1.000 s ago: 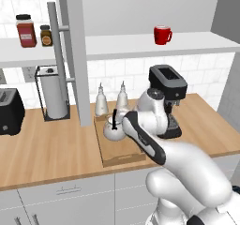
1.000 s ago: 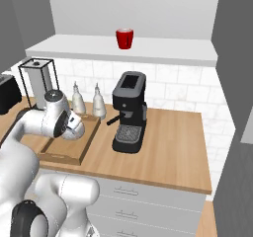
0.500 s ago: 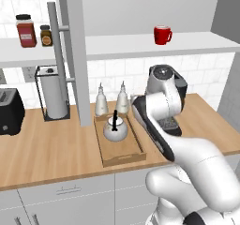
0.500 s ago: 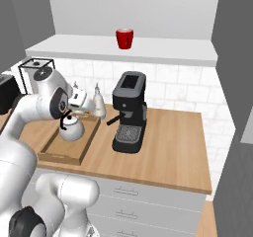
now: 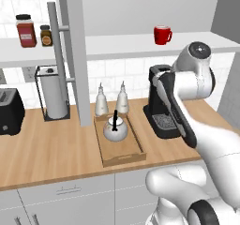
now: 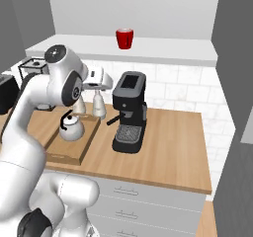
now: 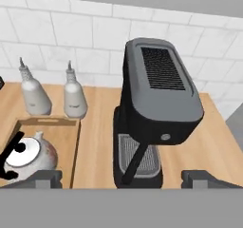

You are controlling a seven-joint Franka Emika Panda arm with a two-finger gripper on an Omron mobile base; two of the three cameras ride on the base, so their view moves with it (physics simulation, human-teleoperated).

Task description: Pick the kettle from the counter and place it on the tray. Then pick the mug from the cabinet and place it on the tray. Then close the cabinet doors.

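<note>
- Tray (image 5: 123, 156): lies on the counter (image 5: 51, 149), long axis running from the front edge toward the back wall; its near short rim is close to the front edge.
- Kettle (image 5: 115, 129): stands upright inside the tray, in the far half, black handle vertical. In the hand view the spout points toward the tray's far end.
- Gripper (image 7: 121, 177): raised above the counter, in front of the coffee machine (image 5: 161, 104); fingers spread wide and empty, looking down on the machine's top.
- Coffee machine: stands just right of the tray, against the back wall, between the tray and the counter's right end.
- Two bottles (image 5: 111, 99): side by side just beyond the tray's far rim, at the wall.
- Paper-towel holder (image 5: 53, 93) and toaster (image 5: 10, 111): toward the counter's left end.
- Door (image 5: 77, 50): open, edge-on, between holder and bottles.
- Mug (image 5: 162, 34): upright on the cabinet (image 5: 220, 13) shelf, above the machine, handle to the right in the left base view.
- Two jars (image 5: 33, 32): at the shelf's left end.
</note>
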